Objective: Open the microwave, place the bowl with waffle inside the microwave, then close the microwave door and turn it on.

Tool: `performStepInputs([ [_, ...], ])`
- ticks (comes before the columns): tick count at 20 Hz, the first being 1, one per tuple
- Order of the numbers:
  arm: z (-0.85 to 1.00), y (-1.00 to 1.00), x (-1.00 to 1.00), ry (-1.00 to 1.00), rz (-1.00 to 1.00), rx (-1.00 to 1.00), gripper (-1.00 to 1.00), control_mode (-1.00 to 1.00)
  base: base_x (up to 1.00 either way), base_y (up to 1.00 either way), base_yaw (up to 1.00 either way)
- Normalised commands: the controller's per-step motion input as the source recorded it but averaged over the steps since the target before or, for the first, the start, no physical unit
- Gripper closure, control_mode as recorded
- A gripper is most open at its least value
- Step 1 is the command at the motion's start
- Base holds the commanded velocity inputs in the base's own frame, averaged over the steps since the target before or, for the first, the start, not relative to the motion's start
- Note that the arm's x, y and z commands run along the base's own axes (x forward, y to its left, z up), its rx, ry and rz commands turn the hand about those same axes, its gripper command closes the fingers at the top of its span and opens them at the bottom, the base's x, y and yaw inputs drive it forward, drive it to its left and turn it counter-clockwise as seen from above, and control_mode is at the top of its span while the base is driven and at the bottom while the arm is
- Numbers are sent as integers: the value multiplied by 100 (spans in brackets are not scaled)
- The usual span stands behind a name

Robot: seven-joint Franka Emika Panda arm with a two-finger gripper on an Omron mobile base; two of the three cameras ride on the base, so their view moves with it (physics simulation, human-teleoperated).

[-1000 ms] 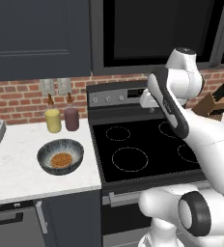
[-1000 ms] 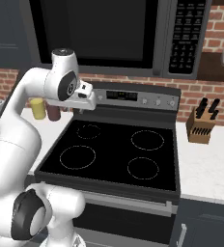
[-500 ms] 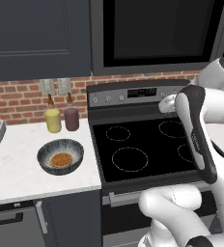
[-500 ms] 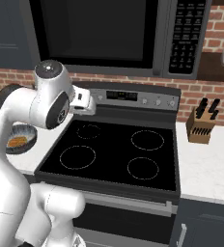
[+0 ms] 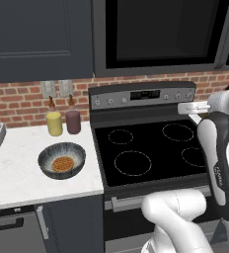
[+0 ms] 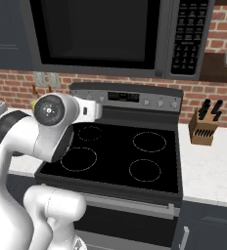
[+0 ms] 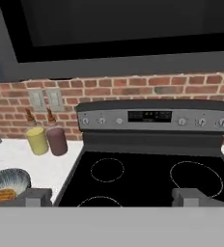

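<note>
The microwave point(image 5: 161, 34) sits built in above the stove point(image 5: 146, 148), its wide microwave door point(image 6: 93, 31) shut flat against the front, black glass dark; a keypad column runs down its right side in the right base view; the stove below has a black glass top with four ring outlines and a grey control panel with knobs at the back; a dark panelled cabinet point(image 5: 37, 39) hangs to the left of the microwave above a red brick wall; the white counter point(image 5: 18, 163) lies left of the stove, and on it, near the stove's edge, rests the bowl point(image 5: 61, 159), upright, with the waffle point(image 5: 62, 163) lying inside it at the middle; behind the bowl, against the wall, stand a yellow jar point(image 5: 54, 123) and a maroon jar point(image 5: 73, 121), just beside one another; a knife block point(image 6: 202, 128) stands on the counter right of the stove; the gripper point(image 7: 112, 195) hangs over the stove's front half, fingers spread wide with nothing between them, well apart from the bowl.
</note>
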Motion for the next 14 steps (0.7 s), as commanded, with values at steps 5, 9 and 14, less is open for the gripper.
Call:
performStepInputs([
  [5,42,-11,0,-41,0,8,-100,-100,0,0,0],
  [9,39,-5,1,-37,0,6,-100,-100,0,0,0],
  [14,39,-10,3,-29,0,6,-100,-100,0,0,0],
])
